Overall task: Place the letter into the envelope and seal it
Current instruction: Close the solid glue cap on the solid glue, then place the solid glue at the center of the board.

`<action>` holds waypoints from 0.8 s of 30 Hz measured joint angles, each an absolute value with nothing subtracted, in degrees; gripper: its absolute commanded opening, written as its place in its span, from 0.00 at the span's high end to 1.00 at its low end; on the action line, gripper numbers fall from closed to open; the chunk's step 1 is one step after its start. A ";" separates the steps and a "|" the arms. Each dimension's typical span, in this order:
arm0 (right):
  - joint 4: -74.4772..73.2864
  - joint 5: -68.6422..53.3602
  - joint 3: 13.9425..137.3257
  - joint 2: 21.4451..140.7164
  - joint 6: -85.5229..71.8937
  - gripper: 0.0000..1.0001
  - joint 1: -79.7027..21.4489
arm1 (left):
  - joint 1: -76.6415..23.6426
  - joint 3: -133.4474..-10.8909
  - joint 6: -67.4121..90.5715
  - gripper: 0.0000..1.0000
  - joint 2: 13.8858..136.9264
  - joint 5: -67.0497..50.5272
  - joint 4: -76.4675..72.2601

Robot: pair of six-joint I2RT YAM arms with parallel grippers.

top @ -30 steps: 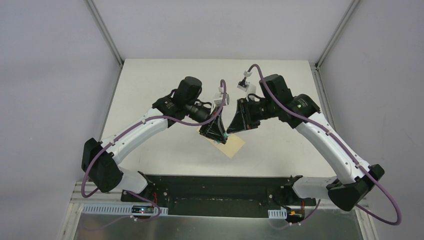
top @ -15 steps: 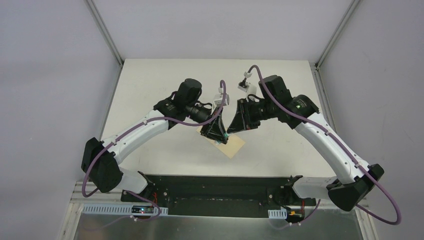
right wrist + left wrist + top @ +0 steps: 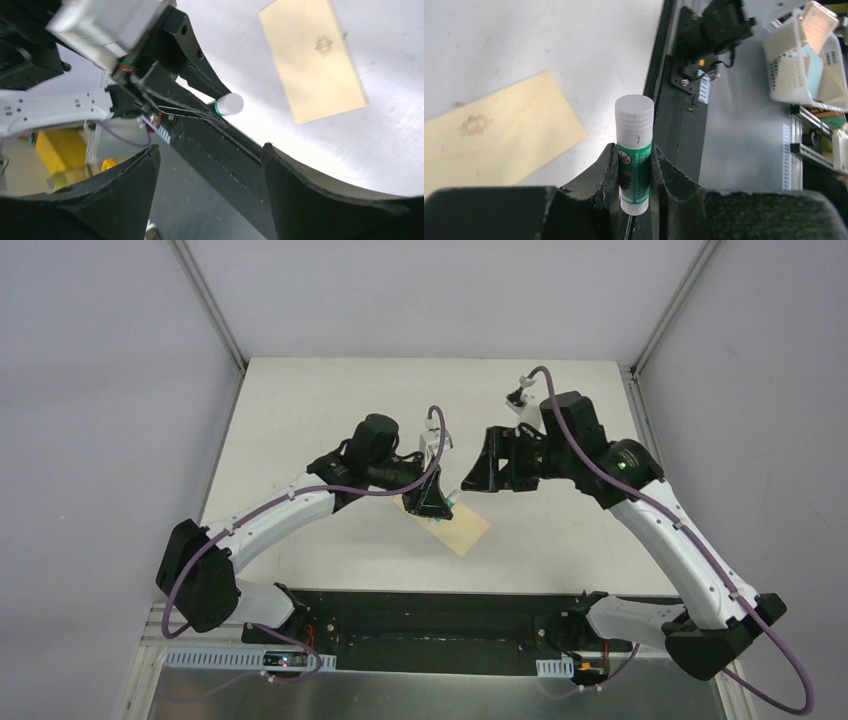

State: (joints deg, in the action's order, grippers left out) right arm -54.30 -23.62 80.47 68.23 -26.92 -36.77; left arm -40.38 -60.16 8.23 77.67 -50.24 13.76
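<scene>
Left wrist view is showing our left gripper (image 3: 634,167) squeezing a small glue tube (image 3: 634,145) tight. The white cap (image 3: 634,112) is sitting on the tube. Our right gripper (image 3: 210,149) is standing wide open with nothing in it, near the tube but not touching it. The envelope (image 3: 499,135) is lying flat on the table (image 3: 549,40), well below the tube. It is looking like a plain rectangle with a small dark smudge (image 3: 475,125) on it, and we are not seeing any flap sticking out. We are not seeing the letter anywhere, so we are guessing it is lying inside, but we cannot tell for sure.

We are thinking the gluing is nearly done and the tube is needing a place to rest. To do this well, we are wanting to carry the tube off to the side, over the table beside the envelope and not over the envelope itself. We are planning on going down slowly and opening the left gripper only when the tube is touching the table, so it is not rolling away. The right gripper is best waiting out of the way, so the two grippers are not bumping. Then gently pressing the flap edge is looking like a good idea
</scene>
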 measured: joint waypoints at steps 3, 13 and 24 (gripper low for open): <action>-54.26 -18.57 80.42 65.10 -27.33 0.16 -35.59 | -39.53 -57.25 10.85 1.00 77.67 -45.12 13.82; -52.16 -6.94 74.24 63.33 -28.03 0.13 -34.13 | -30.52 -59.77 16.56 1.00 83.20 -28.60 18.65; -47.37 -4.95 71.53 66.74 -28.23 0.12 -32.69 | -27.16 -76.66 15.44 0.94 104.07 -11.81 29.28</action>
